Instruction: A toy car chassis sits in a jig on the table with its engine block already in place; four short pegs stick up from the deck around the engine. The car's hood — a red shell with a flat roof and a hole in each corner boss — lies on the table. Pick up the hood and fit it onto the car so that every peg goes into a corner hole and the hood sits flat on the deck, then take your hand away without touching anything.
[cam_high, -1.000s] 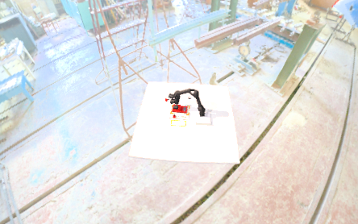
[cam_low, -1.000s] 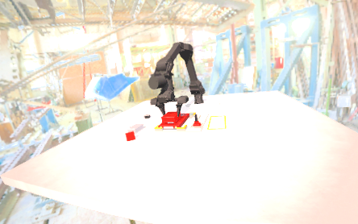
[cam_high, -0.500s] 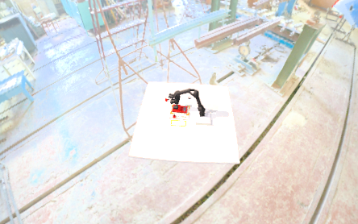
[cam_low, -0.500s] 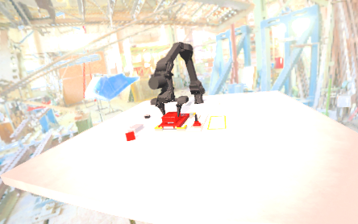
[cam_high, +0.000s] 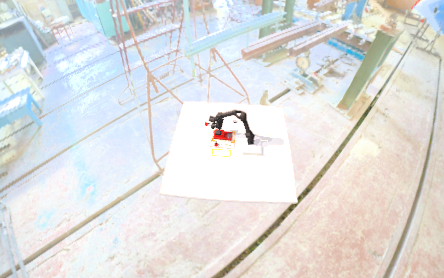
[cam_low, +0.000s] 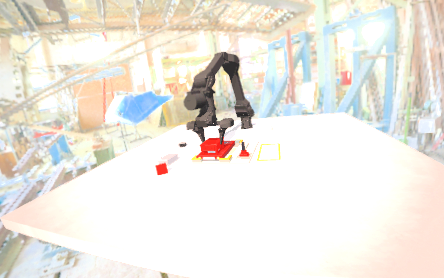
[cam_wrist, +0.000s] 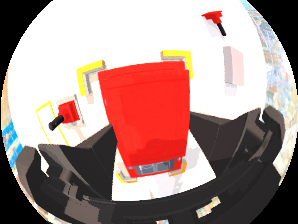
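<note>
My arm (cam_low: 225, 75) arched high then folded down, wrist pointing straight at the counter, tool (cam_low: 210, 134) low, fingers (cam_low: 222, 131) spread wide and clamped on the red hood (cam_low: 216, 145), one finger each side.
</note>
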